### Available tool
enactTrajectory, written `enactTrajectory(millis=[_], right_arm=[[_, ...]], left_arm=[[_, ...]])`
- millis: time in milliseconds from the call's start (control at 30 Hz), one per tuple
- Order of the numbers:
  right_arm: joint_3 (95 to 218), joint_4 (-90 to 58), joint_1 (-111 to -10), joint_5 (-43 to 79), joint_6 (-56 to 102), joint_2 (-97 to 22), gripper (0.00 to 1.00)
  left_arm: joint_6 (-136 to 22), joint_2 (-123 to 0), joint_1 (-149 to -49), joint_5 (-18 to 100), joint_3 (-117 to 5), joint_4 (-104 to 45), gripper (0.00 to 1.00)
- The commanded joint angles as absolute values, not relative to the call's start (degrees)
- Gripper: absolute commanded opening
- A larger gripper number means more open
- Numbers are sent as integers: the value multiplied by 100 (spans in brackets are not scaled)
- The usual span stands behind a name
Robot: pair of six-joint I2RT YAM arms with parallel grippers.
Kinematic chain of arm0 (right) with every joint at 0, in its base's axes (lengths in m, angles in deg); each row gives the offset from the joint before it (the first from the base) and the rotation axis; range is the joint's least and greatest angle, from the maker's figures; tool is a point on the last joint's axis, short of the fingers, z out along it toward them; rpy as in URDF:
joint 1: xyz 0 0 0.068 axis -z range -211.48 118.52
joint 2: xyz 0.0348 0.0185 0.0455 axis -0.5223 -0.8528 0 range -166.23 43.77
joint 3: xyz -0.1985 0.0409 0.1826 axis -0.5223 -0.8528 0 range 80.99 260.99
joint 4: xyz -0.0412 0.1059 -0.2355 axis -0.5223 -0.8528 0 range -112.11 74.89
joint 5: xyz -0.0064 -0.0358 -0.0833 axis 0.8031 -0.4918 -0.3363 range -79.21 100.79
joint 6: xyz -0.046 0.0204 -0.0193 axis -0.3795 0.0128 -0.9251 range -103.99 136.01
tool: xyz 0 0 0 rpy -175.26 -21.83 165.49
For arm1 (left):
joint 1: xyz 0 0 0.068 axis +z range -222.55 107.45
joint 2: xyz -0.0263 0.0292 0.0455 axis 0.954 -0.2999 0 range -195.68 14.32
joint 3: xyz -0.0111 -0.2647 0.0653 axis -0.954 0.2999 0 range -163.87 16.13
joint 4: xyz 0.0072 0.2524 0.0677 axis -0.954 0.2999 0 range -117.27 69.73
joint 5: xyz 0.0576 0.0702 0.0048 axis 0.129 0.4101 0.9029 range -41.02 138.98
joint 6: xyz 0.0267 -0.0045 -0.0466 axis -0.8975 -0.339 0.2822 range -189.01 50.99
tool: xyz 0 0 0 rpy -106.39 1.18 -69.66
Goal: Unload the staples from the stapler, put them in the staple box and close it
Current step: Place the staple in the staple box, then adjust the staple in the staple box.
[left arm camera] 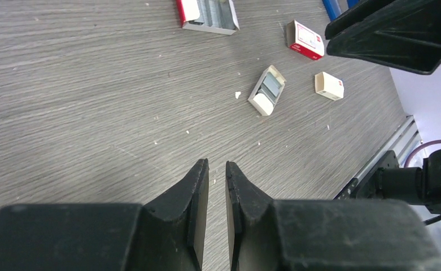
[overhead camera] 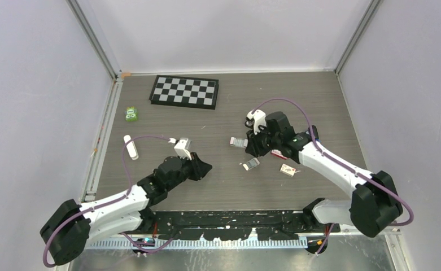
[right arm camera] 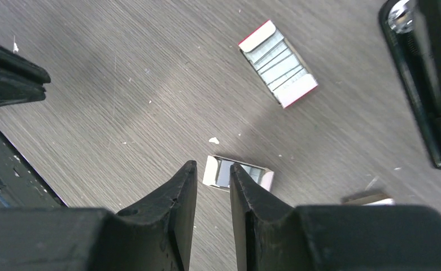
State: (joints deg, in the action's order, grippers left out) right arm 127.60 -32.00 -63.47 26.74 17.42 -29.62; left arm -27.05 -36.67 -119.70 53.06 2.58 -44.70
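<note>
Nothing legible from any of my cameras. The red-and-white staple box [left arm camera: 305,39] has small dark print on its white face, too small to make out. The small pale box [overhead camera: 288,170] by my right arm shows a marked top in the overhead view, but it's blurred. The green item [overhead camera: 131,114] carries pale marks, illegible. The checkerboard [overhead camera: 184,91] is plain squares only.

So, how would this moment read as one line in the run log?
left gripper: slightly open, empty | right gripper: slightly open, empty, near open staple box | stapler: not held
</note>
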Motion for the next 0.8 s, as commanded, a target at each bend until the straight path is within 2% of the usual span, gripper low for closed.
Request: enactTrajectory(millis=[0,300,567,767], right_arm=[[13090,-3785,-6220,2887,720,-2638,33],[13468,-4261,-6354,2202,402,-3518,33],[13508,-4137,-6908,1645,371,-3919,39],[13502,-4020,-7122,1380,389,-4043,48]], left_arm=[[-2605,-3909,-12000,5120,-24,-5161,19],[-2539,-4340,-12101,5075,-93,-5401,20],[-2506,-4146,-12107,5173,88,-5426,20],[-2480,-4035,-12112,5232,171,-5412,20]])
